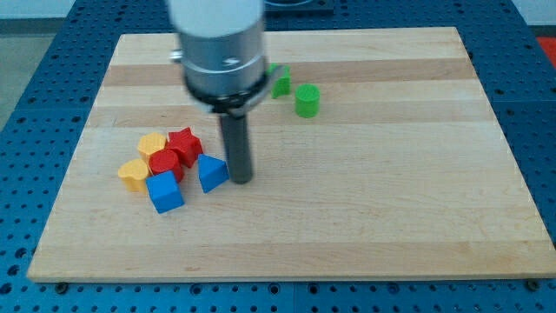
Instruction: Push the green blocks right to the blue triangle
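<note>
So in the camera view my tip [241, 180] is sitting down on the wooden board [373, 209], just beside the blue triangle [212, 172] on its right side, looking like it's touching or nearly so. No jaws on this thing at all, it's only a plain dark rod, so nothing's being held.

The two green blocks are hanging out well apart from the triangle, up toward the view's top. The green cylinder [307, 100] is standing to the right, and the other green block [281, 82] is sitting just left of it, partly hiding behind the arm [219, 43], so I can't make out its shape.

Left of the triangle everything's bunching together: a blue cube [165, 191], a red star [183, 144], a red block [163, 163] and two yellow blocks [152, 143] [133, 174].
</note>
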Controlling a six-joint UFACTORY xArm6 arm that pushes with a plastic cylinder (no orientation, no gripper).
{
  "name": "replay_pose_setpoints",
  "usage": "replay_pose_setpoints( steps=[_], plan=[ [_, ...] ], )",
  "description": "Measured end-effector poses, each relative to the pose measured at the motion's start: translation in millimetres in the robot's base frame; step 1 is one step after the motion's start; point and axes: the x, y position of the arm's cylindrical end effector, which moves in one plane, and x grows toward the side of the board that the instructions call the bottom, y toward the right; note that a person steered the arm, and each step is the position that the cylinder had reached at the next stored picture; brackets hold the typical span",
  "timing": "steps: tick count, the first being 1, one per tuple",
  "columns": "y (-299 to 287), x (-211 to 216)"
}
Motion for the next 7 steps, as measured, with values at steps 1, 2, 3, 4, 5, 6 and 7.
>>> replay_pose_setpoints(
  steps=[1, 2, 3, 4, 5, 6, 7],
  plan=[
    [-28.5, 7.3],
    [15.9, 4.8],
    [97.5, -13.7],
    [167.4, -48.9],
    [190.1, -111.6],
    [161.3, -157.5],
    [92.8, -130.4]
  ],
)
